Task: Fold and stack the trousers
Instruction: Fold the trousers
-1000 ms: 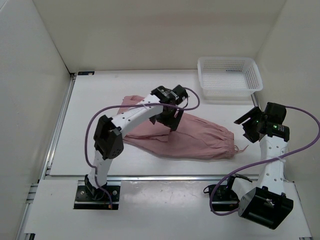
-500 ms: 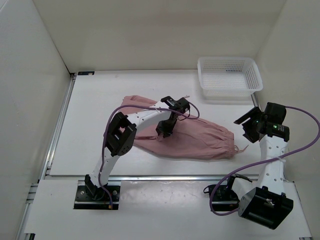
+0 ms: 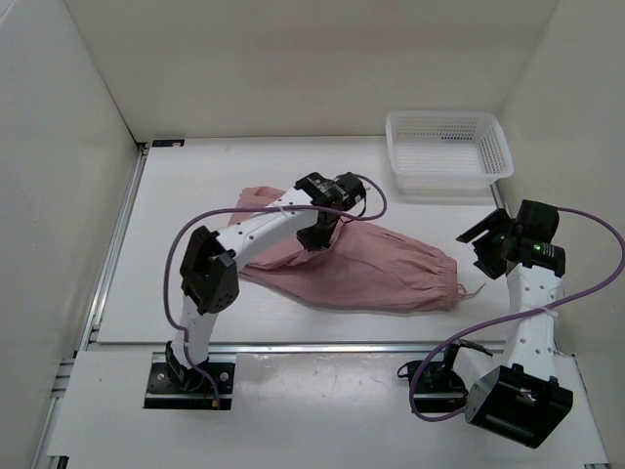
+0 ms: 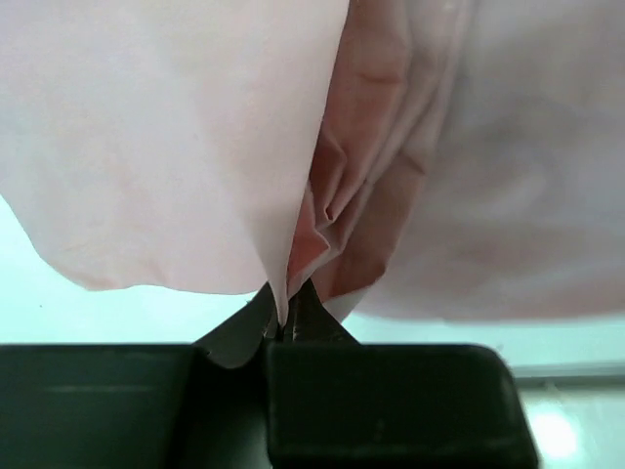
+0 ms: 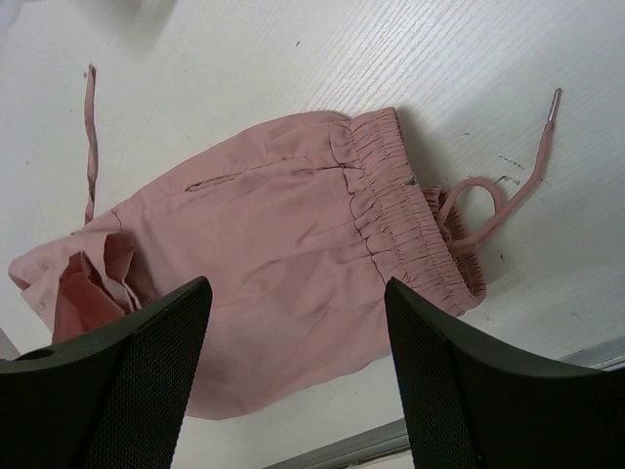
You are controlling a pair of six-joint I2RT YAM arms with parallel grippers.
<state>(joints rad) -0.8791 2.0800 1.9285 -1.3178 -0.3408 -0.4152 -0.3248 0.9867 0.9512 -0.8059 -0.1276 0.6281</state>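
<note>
trousers [image 3: 391, 274] lying across mid-worktop [image 3: 186, 215], waistband rightward, seemingly halved lengthwise | left claw [image 4: 283, 330] pinching cloth fold near leg end | right claw [image 5: 298, 293] spread, above waistband, not touching | crosswise folds and stacking left to do

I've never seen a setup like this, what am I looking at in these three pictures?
Two white robot arms are bolted to a table. The wide picture looks down from above; the other two come from cameras on each wrist. Pink trousers lie on the table, a white basket at its far right corner. The left end effector is shut, pinching a fold of cloth, as its close-up shows. The right end effector is open, holding nothing, looking down at the waistband and drawstring.
</note>
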